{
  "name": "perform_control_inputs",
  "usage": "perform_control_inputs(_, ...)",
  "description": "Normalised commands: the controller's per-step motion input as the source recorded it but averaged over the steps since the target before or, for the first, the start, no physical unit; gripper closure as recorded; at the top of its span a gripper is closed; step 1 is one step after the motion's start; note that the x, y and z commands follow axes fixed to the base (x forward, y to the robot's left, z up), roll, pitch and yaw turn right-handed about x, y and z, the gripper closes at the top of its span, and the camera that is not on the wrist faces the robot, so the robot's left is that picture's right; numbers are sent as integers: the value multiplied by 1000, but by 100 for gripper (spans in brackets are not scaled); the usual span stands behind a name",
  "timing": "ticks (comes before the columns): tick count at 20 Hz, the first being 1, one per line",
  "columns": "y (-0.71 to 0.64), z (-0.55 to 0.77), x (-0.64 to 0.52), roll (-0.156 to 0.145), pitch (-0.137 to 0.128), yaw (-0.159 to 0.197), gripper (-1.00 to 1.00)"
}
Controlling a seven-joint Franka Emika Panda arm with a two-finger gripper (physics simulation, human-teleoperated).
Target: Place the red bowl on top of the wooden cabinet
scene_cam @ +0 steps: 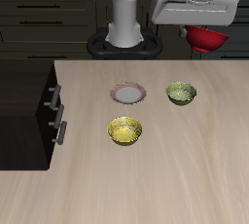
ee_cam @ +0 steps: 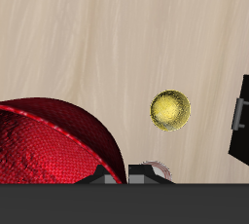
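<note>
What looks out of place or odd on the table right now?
Nothing stands out. The yellow bowl, olive-green bowl and plate sit upright on the table; the red bowl hangs at the end effector, away from the wooden cabinet.

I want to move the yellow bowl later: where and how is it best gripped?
Grip the yellow bowl by its rim, coming straight down from above, one finger inside and one outside. It sits upright and open on the table, its wall thin and its body round, so a side grasp would likely slip.
</note>
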Motion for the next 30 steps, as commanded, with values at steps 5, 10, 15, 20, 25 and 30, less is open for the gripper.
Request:
perform_control_inputs(5, -156, 241, -70, -22, -35, 12, 100)
perform_control_inputs(10, -122, 101, -34, -7, -14, 23, 100)
perform_control_inputs(15, -143, 85, -71, -13, -15, 18, 100)
perform_control_inputs(20, -147, 53, -115, -28, -4, -7, 100)
perform_control_inputs(25, -203, 107, -107, -33, -18, -23, 100)
perform_control_inputs(30, -69, -80, -28, -33, 16, 11, 100)
